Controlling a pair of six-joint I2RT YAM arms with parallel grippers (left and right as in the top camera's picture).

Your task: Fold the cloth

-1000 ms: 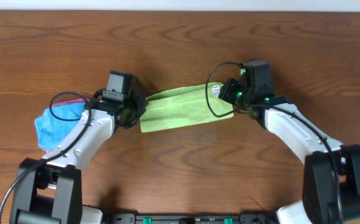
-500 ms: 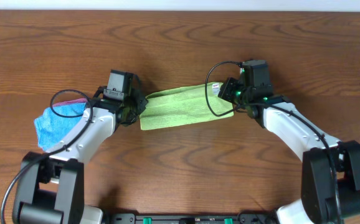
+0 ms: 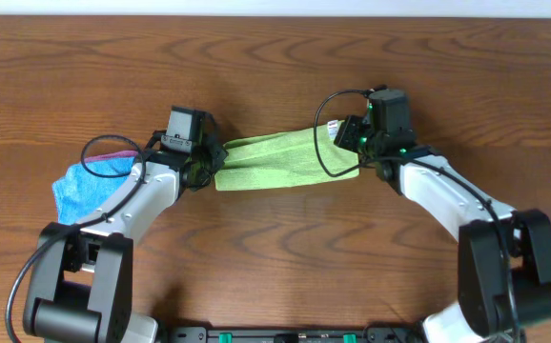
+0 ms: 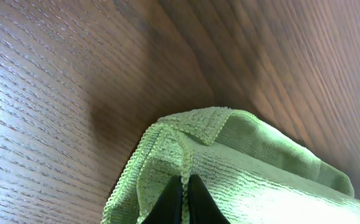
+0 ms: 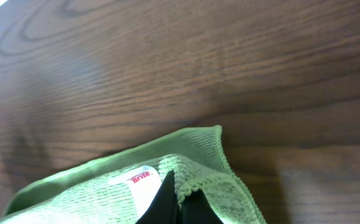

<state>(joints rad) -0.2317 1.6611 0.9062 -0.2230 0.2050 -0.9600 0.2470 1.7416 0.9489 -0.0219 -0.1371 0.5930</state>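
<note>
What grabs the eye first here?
A lime-green cloth, folded into a strip, spans mid-table between both arms. The left fingers and right fingers are shut on its opposite ends, a white tag by the right ones. A blue cloth lies far left.

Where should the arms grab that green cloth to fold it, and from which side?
At its two short ends, each arm coming in from its own side. The cloth forms a long strip, so pinching both hemmed end edges controls it; the left gripper and right gripper are shut there now.
</note>
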